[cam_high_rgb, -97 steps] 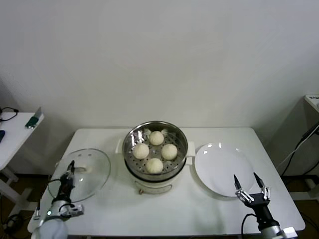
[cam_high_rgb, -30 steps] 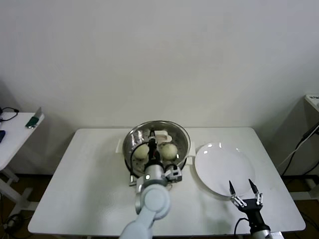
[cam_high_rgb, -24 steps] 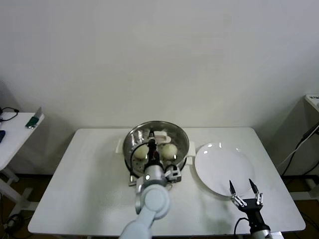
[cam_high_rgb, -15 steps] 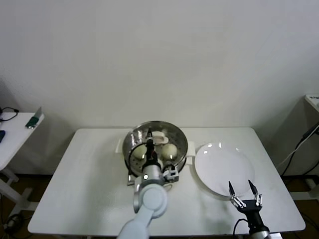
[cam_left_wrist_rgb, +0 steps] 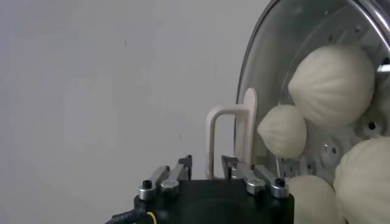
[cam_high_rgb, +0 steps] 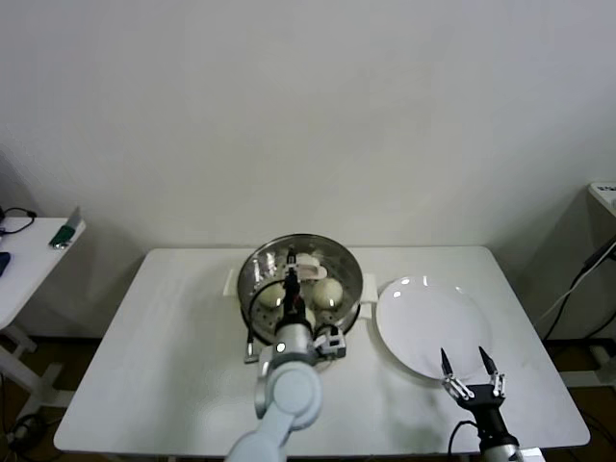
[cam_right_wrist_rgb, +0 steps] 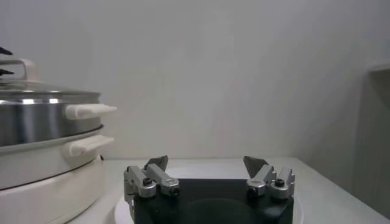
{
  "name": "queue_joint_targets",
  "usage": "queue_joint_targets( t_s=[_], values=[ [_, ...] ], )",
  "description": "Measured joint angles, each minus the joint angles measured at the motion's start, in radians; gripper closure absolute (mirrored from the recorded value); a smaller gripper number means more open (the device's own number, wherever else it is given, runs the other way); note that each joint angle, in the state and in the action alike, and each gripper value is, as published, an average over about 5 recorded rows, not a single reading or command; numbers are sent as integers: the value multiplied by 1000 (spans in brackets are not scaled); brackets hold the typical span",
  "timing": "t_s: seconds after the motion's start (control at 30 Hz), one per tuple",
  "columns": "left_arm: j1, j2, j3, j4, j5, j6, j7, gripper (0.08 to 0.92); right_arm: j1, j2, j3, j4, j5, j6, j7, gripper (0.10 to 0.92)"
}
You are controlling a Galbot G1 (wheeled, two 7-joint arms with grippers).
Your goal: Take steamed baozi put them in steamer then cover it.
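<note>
Nearest, at the table's (cam_high_rgb: 173,385) front right corner, the right gripper (cam_high_rgb: 467,371) waits with fingers spread, beside the white plate (cam_high_rgb: 428,322). Farther in, the left gripper (cam_high_rgb: 289,279) has just let go: its fingers now stand apart either side of the cover's (cam_high_rgb: 274,274) handle (cam_left_wrist_rgb: 228,143). That cover sits on the steamer (cam_high_rgb: 300,289), over the steamed baozi (cam_left_wrist_rgb: 332,85), so the task looks essentially finished.
</note>
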Motion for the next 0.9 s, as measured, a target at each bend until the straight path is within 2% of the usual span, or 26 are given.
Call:
queue_joint_targets(
  t_s=[0.27, 0.47, 0.7, 0.9],
  values=[
    [30, 54, 13, -82, -95, -1, -5, 344, 2, -9, -15, 10, 5, -31, 32, 203],
    [63, 118, 2, -174, -276, -38, -78, 198, 6, -8, -30, 10, 2, -45, 53, 203],
    [146, 191, -88, -278, -596, -139, -194, 177, 17, 3, -40, 12, -4, -41, 78, 203],
    [264, 214, -262, -334, -921, -327, -279, 177, 28, 20, -47, 12, -25, -13, 93, 203]
  ],
)
